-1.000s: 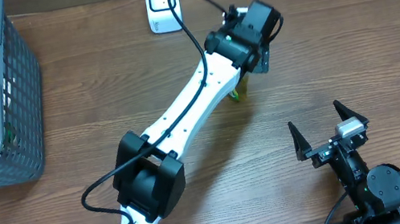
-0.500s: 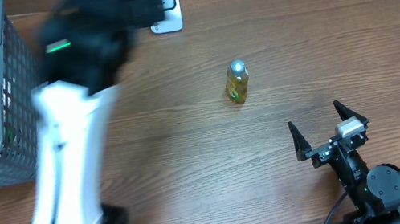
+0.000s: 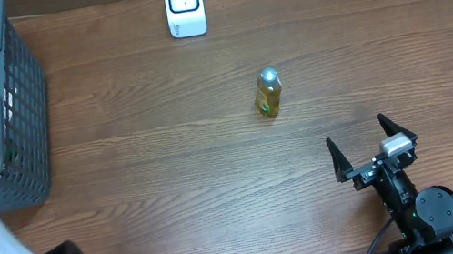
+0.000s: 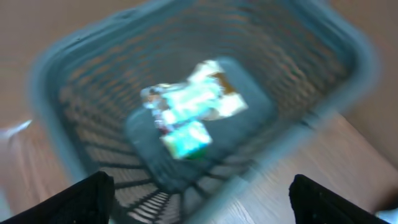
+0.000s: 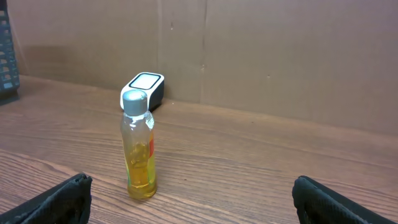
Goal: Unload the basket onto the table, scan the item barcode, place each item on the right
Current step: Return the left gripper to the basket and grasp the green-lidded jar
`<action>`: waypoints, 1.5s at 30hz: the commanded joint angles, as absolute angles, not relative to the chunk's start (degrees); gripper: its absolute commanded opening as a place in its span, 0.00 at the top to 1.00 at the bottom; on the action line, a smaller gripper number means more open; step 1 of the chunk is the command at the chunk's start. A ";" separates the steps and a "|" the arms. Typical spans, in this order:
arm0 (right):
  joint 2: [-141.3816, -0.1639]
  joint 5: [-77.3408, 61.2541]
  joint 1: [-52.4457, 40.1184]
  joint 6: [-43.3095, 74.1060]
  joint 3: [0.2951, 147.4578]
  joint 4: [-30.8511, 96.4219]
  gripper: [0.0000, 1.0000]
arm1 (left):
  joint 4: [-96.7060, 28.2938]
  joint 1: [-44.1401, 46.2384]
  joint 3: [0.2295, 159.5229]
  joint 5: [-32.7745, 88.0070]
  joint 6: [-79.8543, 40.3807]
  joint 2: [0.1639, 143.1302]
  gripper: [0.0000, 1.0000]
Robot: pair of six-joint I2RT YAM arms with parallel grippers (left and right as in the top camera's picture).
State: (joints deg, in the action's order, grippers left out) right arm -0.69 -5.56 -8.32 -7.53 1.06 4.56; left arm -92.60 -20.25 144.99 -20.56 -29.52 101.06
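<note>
Packets (image 4: 189,115) lie heaped in grey basket (image 4: 87,106) — left fingers (image 4: 84,199) and right fingers (image 5: 59,202) spread, empty.

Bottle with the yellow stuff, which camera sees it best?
The right wrist view. The bottle stands upright there, near and sharp, silver cap and yellow liquid clear. Overhead shows it small, from above. The left wrist view shows only a blurry basket, no bottle.

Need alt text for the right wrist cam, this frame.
A small clear bottle of yellow liquid with a silver cap stands upright on a wooden table, left of centre. Behind it sits a white-topped scanner, near a brown cardboard wall. The right gripper is open and empty, its dark fingers at the bottom corners.
</note>
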 commanded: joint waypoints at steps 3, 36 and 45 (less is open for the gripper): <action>-0.16 -5.19 -8.16 -7.38 0.45 4.38 0.00 | -91.53 -31.07 140.62 -15.62 -33.89 101.25 0.05; -0.16 -5.19 -8.16 -7.38 0.47 4.38 0.00 | -62.83 -37.78 107.18 7.35 5.52 113.38 0.00; -0.16 -5.19 -8.16 -7.38 0.45 4.38 0.00 | -64.29 -36.36 107.15 9.89 9.87 121.84 0.00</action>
